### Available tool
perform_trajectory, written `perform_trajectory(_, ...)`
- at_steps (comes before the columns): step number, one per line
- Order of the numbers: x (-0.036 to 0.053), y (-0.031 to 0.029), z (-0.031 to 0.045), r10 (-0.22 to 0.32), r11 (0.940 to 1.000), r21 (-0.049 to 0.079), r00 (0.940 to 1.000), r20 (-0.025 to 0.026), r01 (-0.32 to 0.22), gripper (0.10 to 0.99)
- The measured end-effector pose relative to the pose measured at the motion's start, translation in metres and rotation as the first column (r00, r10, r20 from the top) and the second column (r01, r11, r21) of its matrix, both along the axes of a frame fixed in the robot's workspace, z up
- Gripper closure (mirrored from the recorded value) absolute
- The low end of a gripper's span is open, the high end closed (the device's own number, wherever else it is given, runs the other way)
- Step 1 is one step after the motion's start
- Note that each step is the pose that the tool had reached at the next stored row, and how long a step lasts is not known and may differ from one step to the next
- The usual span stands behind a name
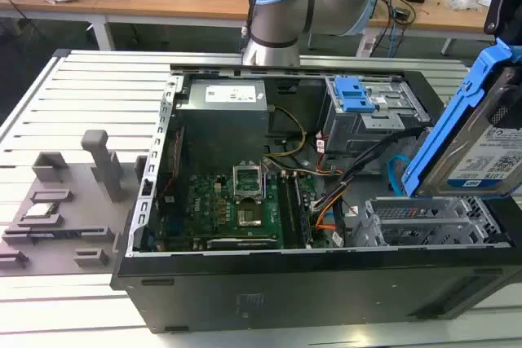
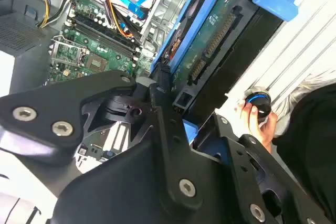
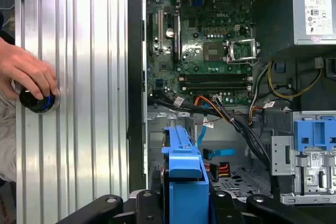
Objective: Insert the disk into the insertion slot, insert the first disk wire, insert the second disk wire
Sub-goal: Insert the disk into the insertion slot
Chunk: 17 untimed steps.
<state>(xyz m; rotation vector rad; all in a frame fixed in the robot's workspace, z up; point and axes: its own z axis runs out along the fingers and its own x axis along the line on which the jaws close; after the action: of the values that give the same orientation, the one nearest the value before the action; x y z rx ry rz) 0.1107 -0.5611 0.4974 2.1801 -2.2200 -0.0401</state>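
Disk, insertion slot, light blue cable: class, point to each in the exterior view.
Disk (image 1: 488,156): exterior view, white label.
Insertion slot (image 1: 431,228): exterior view, perforated near wall.
Light blue cable (image 1: 395,172): exterior view, its curved loop.

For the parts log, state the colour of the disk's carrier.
The disk carrier is bright blue, best seen in the exterior view.

Insertion slot (image 1: 424,222) top open below disk (image 1: 485,148); orange wires (image 1: 324,223), blue cable (image 1: 395,173) just beside.

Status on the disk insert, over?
Gripper shut on the disk, tilted over the silver cage, not in yet. Blue cable and orange wire bundle loose beside the cage. Person's hand on a knob outside the case.
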Motion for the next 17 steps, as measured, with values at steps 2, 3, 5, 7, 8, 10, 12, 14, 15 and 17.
perform_trajectory(2, 0.0, 0.0, -0.0096, 0.0, 1.0, 0.0, 1.0, -0.0002, 0.0, 0.722)
perform_trajectory(3, 0.0, 0.0, -0.0121, 0.0, 1.0, 0.0, 1.0, -0.0002, 0.0, 0.722)
perform_trajectory(5, 0.0, 0.0, -0.0149, 0.0, 1.0, 0.0, 1.0, -0.0002, 0.0, 0.722)
perform_trajectory(7, 0.0, 0.0, -0.0161, 0.0, 1.0, 0.0, 1.0, -0.0002, 0.0, 0.722)
perform_trajectory(8, 0.0, 0.0, -0.0172, 0.0, 1.0, 0.0, 1.0, -0.0002, 0.0, 0.722)
perform_trajectory(10, 0.0, 0.0, -0.0188, 0.0, 1.0, 0.0, 1.0, -0.0002, 0.0, 0.722)
perform_trajectory(12, 0.0, 0.0, -0.0205, 0.0, 1.0, 0.0, 1.0, -0.0002, 0.0, 0.722)
perform_trajectory(14, 0.0, 0.0, -0.0228, 0.0, 1.0, 0.0, 1.0, -0.0002, 0.0, 0.722)
perform_trajectory(15, 0.0, 0.0, -0.0239, 0.0, 1.0, 0.0, 1.0, -0.0002, 0.0, 0.722)
perform_trajectory(17, 0.0, 0.0001, -0.0267, 0.0, 1.0, 0.0, 1.0, -0.0002, 0.0, 0.722)
